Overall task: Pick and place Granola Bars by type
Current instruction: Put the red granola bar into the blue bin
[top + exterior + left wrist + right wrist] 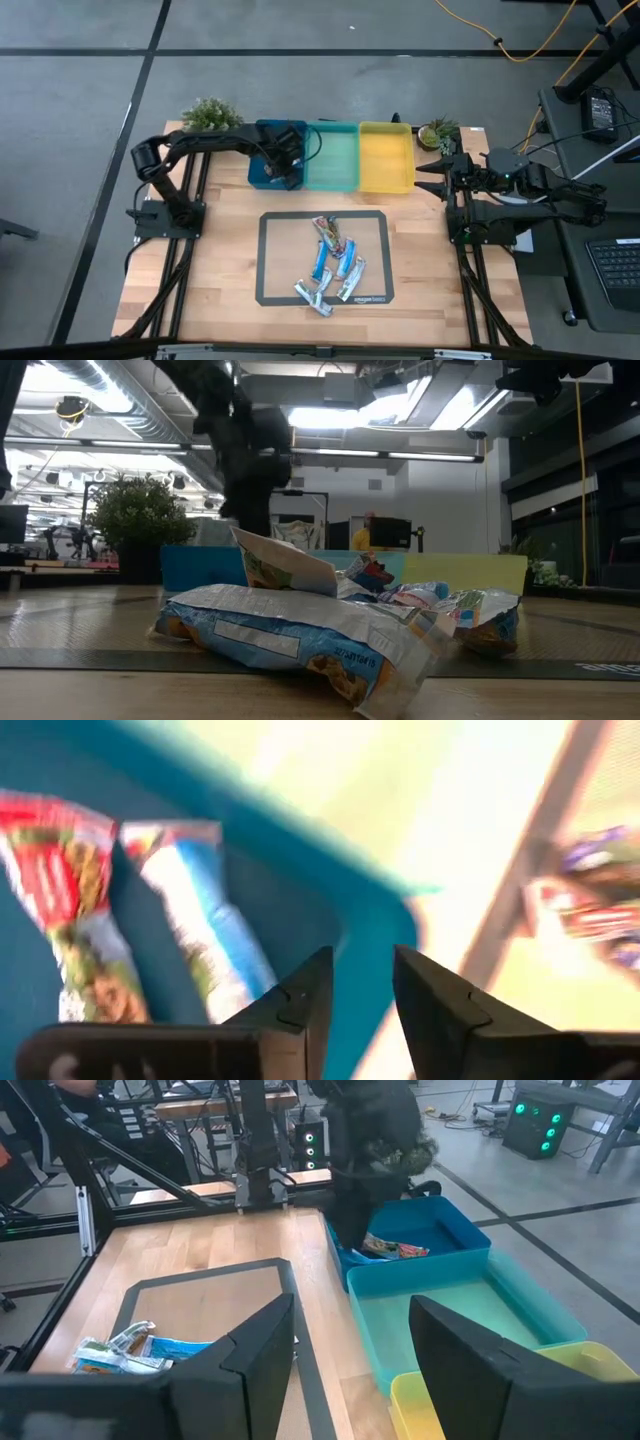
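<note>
Both sets of jaws stand parted and hold nothing. Along the table's far edge sit the blue bin (277, 155), the teal bin (333, 156) and the yellow bin (386, 157). Nearer lies the dark mat (270, 262) with a heap of granola bars (333, 266). The left gripper (357, 988) hangs over the blue bin, where two bars (130, 910) already lie; the right gripper (350, 1342) waits at the right edge. Risk, as I judge it: the heaped, slippery wrappers overlap, so a grasp may lift two types together or slip
</note>
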Controlling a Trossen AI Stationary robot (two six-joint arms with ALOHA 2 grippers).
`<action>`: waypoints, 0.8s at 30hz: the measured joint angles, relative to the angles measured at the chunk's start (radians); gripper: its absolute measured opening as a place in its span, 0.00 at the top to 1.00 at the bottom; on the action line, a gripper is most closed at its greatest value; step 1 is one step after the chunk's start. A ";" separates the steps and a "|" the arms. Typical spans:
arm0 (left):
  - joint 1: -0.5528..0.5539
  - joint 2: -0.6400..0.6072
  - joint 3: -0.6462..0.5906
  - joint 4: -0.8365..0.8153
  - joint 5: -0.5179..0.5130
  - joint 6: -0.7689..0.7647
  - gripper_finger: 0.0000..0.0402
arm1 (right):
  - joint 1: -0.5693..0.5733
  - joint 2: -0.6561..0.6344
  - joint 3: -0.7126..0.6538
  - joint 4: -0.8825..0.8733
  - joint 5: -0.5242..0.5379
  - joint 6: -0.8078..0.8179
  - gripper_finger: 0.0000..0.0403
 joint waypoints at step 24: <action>-0.339 -0.151 0.319 0.102 -0.021 0.226 0.72 | 0.000 0.000 0.000 0.000 0.000 -0.003 0.50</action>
